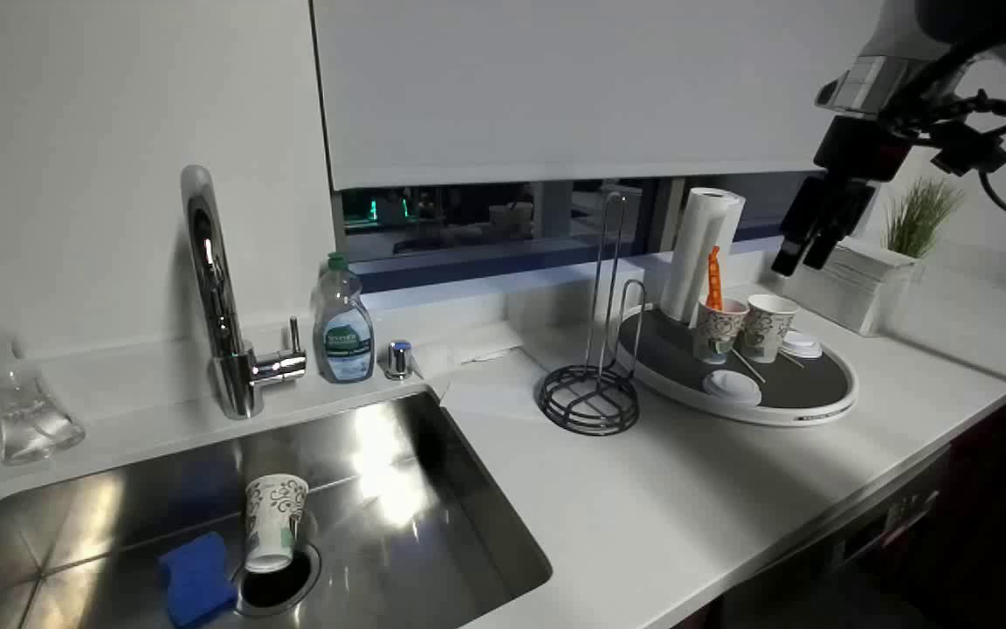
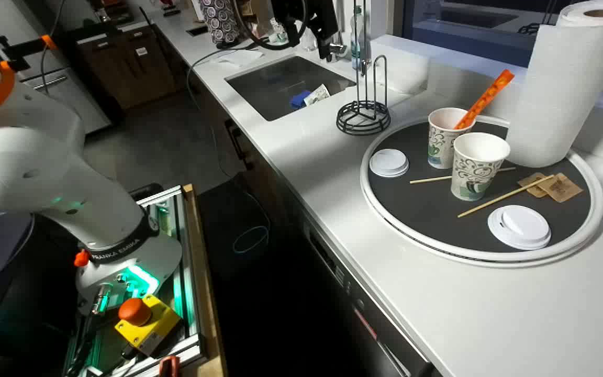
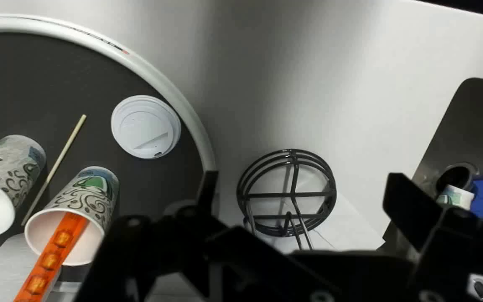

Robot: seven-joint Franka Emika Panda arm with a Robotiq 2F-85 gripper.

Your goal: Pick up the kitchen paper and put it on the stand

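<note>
A Robotiq gripper [image 1: 801,259] hangs above the counter [image 1: 643,498], jaws apart and empty, presumably to fit the white paper-towel roll [image 2: 563,99] standing on end on a round tray [image 2: 417,209] beside 2 paper cups [image 2: 473,170]. Between tray and sink [image 1: 416,559], a wire paper-towel holder [image 3: 292,194] stands bare, probably so the roll can slide on.
</note>
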